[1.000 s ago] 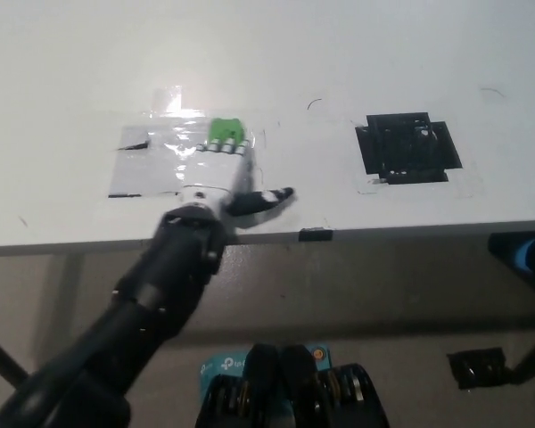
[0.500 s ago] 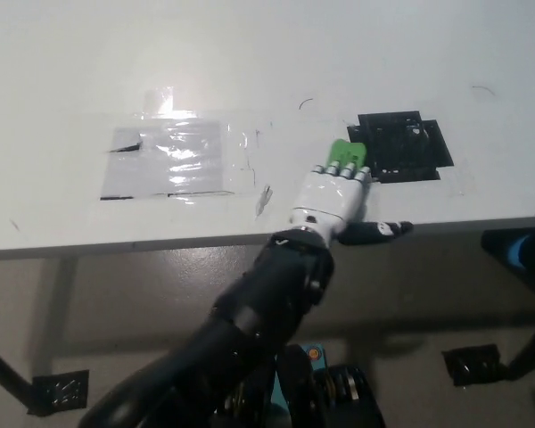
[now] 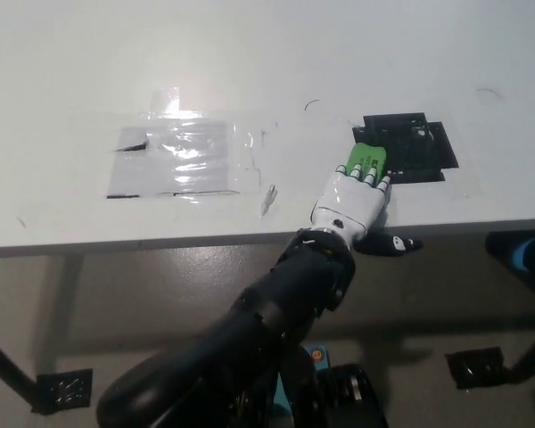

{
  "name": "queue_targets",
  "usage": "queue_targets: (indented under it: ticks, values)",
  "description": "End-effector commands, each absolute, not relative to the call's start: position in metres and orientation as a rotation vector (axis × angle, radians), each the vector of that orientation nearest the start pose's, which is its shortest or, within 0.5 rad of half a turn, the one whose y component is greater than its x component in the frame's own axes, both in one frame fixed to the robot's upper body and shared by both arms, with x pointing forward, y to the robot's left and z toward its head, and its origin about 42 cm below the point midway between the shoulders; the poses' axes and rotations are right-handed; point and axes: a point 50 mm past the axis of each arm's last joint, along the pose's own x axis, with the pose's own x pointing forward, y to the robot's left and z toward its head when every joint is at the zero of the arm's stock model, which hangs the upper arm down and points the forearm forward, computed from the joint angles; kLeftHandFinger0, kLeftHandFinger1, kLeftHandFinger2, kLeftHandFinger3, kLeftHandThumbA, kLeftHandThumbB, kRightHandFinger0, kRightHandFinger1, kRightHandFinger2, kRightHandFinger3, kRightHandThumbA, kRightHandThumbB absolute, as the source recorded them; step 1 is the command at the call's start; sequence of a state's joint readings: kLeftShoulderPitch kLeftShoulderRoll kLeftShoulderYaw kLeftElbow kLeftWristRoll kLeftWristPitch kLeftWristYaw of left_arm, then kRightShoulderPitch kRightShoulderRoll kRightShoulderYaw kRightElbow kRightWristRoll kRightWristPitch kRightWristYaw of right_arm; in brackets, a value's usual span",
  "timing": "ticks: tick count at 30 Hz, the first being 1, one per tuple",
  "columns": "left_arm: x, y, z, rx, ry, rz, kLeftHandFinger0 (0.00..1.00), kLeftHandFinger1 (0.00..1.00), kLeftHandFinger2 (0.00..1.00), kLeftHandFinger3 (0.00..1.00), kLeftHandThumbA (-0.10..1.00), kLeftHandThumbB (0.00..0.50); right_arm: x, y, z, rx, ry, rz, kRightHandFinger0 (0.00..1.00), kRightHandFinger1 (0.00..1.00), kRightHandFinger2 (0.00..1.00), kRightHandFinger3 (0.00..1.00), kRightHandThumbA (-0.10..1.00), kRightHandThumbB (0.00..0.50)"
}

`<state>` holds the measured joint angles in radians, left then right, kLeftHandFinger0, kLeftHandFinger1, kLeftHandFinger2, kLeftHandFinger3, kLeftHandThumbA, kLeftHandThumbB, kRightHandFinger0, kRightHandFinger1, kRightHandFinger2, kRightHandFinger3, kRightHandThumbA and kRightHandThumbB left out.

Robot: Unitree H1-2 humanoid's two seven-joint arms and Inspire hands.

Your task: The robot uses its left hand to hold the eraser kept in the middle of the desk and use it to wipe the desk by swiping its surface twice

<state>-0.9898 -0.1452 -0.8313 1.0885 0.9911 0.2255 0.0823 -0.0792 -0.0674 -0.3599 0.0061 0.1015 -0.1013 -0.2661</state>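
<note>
White tabletop filled most of the head view, with grey floor showing below its near edge. On the left part of the table (image 3: 62,80) we saw a glossy rectangle of clear tape (image 3: 174,160), wrinkled and catching the light. Right of it, close to the near edge, our left hand (image 3: 355,198) lay palm down with its fingers (image 3: 367,175) stretched out over the green eraser (image 3: 366,159), pressing it flat to the surface. The eraser sat right of the table's middle, its far end touching or overlapping the near-left corner of a black taped square (image 3: 408,147). We judged the eraser light and stiff enough to slide as one block, its body perhaps slightly springy; the grip from above, fingers laid over its top, looked right for pushing it sideways, though too little downward pressure might let it slip out. The right hand was not in view.
</note>
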Motion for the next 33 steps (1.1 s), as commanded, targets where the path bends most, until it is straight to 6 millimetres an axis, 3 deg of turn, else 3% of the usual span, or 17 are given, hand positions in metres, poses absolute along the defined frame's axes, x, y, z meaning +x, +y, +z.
queue_targets:
  ticks: [1, 5, 8, 9, 10, 12, 13, 15, 21, 22, 24, 28, 30, 31, 33]
  values:
    - [0.455, 0.003, 0.103, 1.757, -0.026, -0.726, 1.00, 1.00, 1.00, 1.00, 1.00, 0.500, 0.286, -0.337, 0.142, 0.065, -0.306, -0.631, 1.00, 1.00, 1.00, 1.00, 1.00, 0.187]
    - [0.469, 0.032, 0.105, 1.734, 0.038, -0.669, 1.00, 1.00, 1.00, 1.00, 1.00, 0.500, 0.285, -0.339, 0.143, 0.083, -0.305, -0.632, 1.00, 1.00, 1.00, 1.00, 1.00, 0.203]
    - [0.477, 0.050, 0.108, 1.697, 0.085, -0.633, 1.00, 1.00, 1.00, 1.00, 1.00, 0.500, 0.286, -0.342, 0.144, 0.082, -0.307, -0.641, 1.00, 1.00, 1.00, 1.00, 1.00, 0.184]
    - [0.480, 0.059, 0.108, 1.683, 0.096, -0.612, 1.00, 1.00, 1.00, 1.00, 1.00, 0.500, 0.286, -0.341, 0.143, 0.080, -0.299, -0.645, 1.00, 1.00, 1.00, 1.00, 1.00, 0.204]
    - [0.483, 0.075, 0.106, 1.668, 0.126, -0.589, 1.00, 1.00, 1.00, 1.00, 1.00, 0.500, 0.285, -0.341, 0.142, 0.076, -0.303, -0.629, 1.00, 1.00, 1.00, 1.00, 1.00, 0.186]
    - [0.483, 0.095, 0.099, 1.613, 0.181, -0.553, 1.00, 1.00, 1.00, 1.00, 1.00, 0.500, 0.283, -0.342, 0.140, 0.058, -0.294, -0.643, 1.00, 1.00, 1.00, 1.00, 1.00, 0.194]
    - [0.482, 0.094, 0.099, 1.613, 0.181, -0.555, 1.00, 1.00, 1.00, 1.00, 1.00, 0.500, 0.282, -0.343, 0.139, 0.059, -0.292, -0.646, 1.00, 1.00, 1.00, 1.00, 1.00, 0.195]
    - [0.478, 0.119, 0.088, 1.546, 0.248, -0.518, 1.00, 1.00, 1.00, 1.00, 1.00, 0.500, 0.281, -0.343, 0.137, 0.072, -0.287, -0.651, 1.00, 1.00, 1.00, 1.00, 1.00, 0.187]
    - [0.476, 0.152, 0.080, 1.476, 0.331, -0.444, 1.00, 1.00, 1.00, 1.00, 1.00, 0.500, 0.281, -0.344, 0.138, 0.078, -0.313, -0.634, 1.00, 1.00, 1.00, 1.00, 1.00, 0.168]
    - [0.476, 0.169, 0.078, 1.461, 0.352, -0.417, 1.00, 1.00, 1.00, 1.00, 1.00, 0.500, 0.280, -0.345, 0.138, 0.070, -0.299, -0.649, 1.00, 1.00, 1.00, 1.00, 1.00, 0.194]
    - [0.476, 0.177, 0.078, 1.443, 0.364, -0.388, 1.00, 1.00, 1.00, 1.00, 1.00, 0.500, 0.281, -0.346, 0.137, 0.071, -0.311, -0.647, 1.00, 1.00, 1.00, 1.00, 1.00, 0.198]
    - [0.469, 0.217, 0.072, 1.347, 0.442, -0.285, 1.00, 1.00, 1.00, 1.00, 1.00, 0.500, 0.281, -0.349, 0.139, 0.081, -0.319, -0.657, 1.00, 1.00, 1.00, 1.00, 1.00, 0.238]
    - [0.469, 0.215, 0.071, 1.344, 0.441, -0.285, 1.00, 1.00, 1.00, 1.00, 1.00, 0.500, 0.280, -0.350, 0.139, 0.080, -0.319, -0.658, 1.00, 1.00, 1.00, 1.00, 1.00, 0.239]
    - [0.464, 0.229, 0.065, 1.329, 0.482, -0.271, 1.00, 1.00, 1.00, 1.00, 1.00, 0.500, 0.280, -0.351, 0.138, 0.083, -0.318, -0.669, 1.00, 1.00, 1.00, 1.00, 1.00, 0.250]
    - [0.458, 0.245, 0.058, 1.295, 0.534, -0.248, 1.00, 1.00, 1.00, 1.00, 1.00, 0.500, 0.279, -0.351, 0.139, 0.080, -0.314, -0.667, 1.00, 1.00, 1.00, 1.00, 1.00, 0.193]
